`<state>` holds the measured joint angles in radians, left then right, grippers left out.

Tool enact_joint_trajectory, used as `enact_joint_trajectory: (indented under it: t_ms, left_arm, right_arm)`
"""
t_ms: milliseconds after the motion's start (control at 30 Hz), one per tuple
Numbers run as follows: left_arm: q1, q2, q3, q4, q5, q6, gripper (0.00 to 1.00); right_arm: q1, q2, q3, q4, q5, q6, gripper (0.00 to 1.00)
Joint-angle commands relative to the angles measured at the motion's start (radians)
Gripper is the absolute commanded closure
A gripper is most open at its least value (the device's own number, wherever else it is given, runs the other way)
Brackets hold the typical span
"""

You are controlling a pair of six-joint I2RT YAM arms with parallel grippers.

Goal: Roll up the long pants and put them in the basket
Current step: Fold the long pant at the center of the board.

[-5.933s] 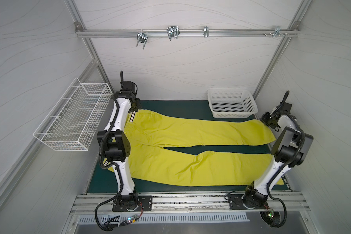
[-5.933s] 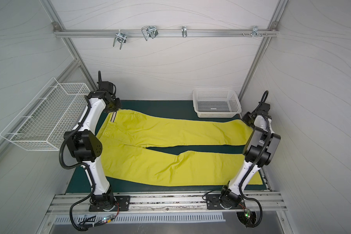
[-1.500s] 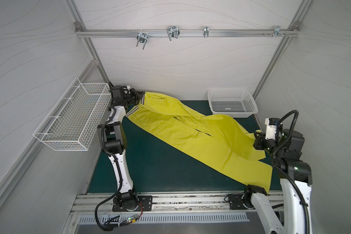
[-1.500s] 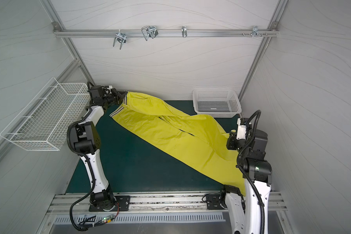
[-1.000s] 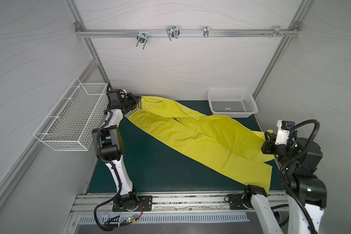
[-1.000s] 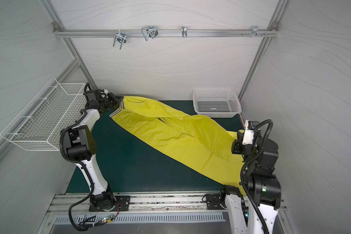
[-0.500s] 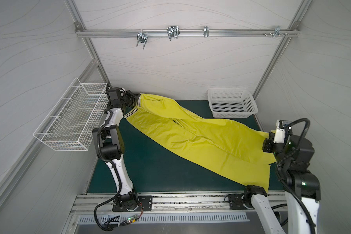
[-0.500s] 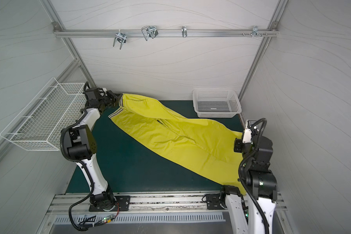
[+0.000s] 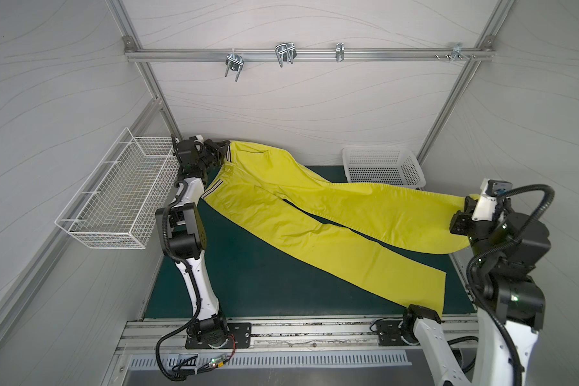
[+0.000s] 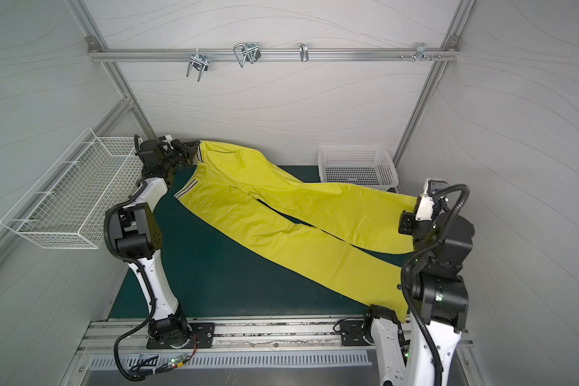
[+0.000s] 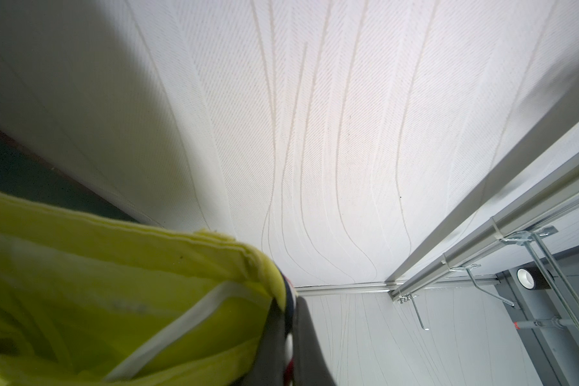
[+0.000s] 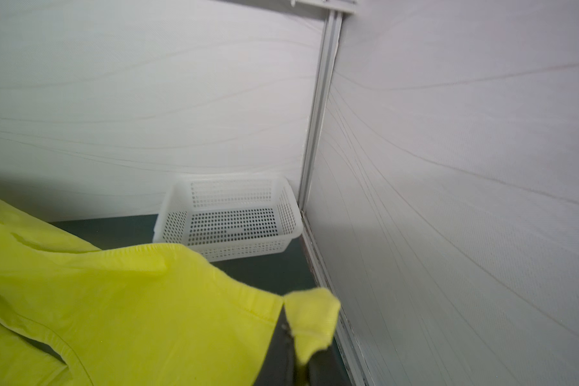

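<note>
Your left gripper [image 9: 222,156] is clamped shut on the far corner of the black-and-white striped waistband [image 9: 214,188], at the far left. Your right gripper [image 9: 463,214] pinches one leg's hem at the right. Between them the long pants [image 9: 315,217] hang stretched out. They are bright yellow-green woven cloth, lightly creased. The long axis runs left to right, waist left. The free leg trails onto the dark green mat [image 9: 248,277] toward the near right.

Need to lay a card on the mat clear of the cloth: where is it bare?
Largest bare mat: between the left arm, the nearer leg of the long pants and the front rail. A small wedge is free between pants, white basket and back wall. Crowded: by the left end effector at the waistband and the right end effector at the hem.
</note>
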<state>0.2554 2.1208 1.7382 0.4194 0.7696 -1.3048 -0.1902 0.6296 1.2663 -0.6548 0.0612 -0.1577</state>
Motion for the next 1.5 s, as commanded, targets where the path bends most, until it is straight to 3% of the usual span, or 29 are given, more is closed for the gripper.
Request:
enact_joint_trajectory:
  t_ms: [0, 133, 333, 533, 733, 867, 967, 1100, 1233, 1333, 1467]
  left_arm:
    - [0.076, -0.065, 0.004, 0.162, 0.053, -0.041, 1.0]
    - [0.035, -0.051, 0.014, 0.152, 0.045, -0.031, 1.0]
    - [-0.049, 0.004, 0.137, 0.014, 0.035, 0.033, 1.0]
    - [-0.134, 0.077, 0.279, -0.152, 0.013, 0.097, 1.0]
    - [-0.18, 0.156, 0.416, -0.206, -0.005, 0.08, 1.0]
    - [-0.188, 0.187, 0.538, -0.163, 0.07, 0.001, 1.0]
    - [-0.143, 0.102, 0.427, 0.012, 0.108, -0.092, 1.0]
    - [-0.033, -0.086, 0.063, 0.162, 0.03, -0.104, 1.0]
    - [0.002, -0.174, -0.021, -0.024, 0.028, 0.069, 1.0]
    - [0.004, -0.204, -0.054, -0.062, 0.013, 0.124, 1.0]
    - [0.008, -0.226, -0.074, -0.154, -0.014, 0.197, 1.0]
  right_arm:
    - [0.031, -0.031, -0.008, -0.054, -0.102, -0.016, 1.0]
    - [0.035, -0.004, -0.034, -0.108, -0.006, -0.025, 1.0]
    - [0.043, 0.036, -0.063, -0.088, 0.157, -0.065, 1.0]
    - [0.027, 0.089, -0.072, -0.077, 0.158, -0.038, 1.0]
    - [0.007, 0.128, -0.078, -0.058, 0.121, -0.016, 1.0]
    - [-0.005, 0.134, 0.002, -0.082, 0.113, -0.017, 1.0]
    - [0.027, 0.123, 0.092, -0.143, 0.116, -0.051, 1.0]
    - [0.1, 0.054, 0.148, -0.221, 0.12, -0.084, 1.0]
    - [0.136, -0.04, 0.108, -0.262, 0.066, -0.072, 1.0]
    - [0.14, -0.089, 0.067, -0.293, 0.004, -0.056, 1.0]
    - [0.156, -0.127, 0.041, -0.336, 0.042, -0.053, 1.0]
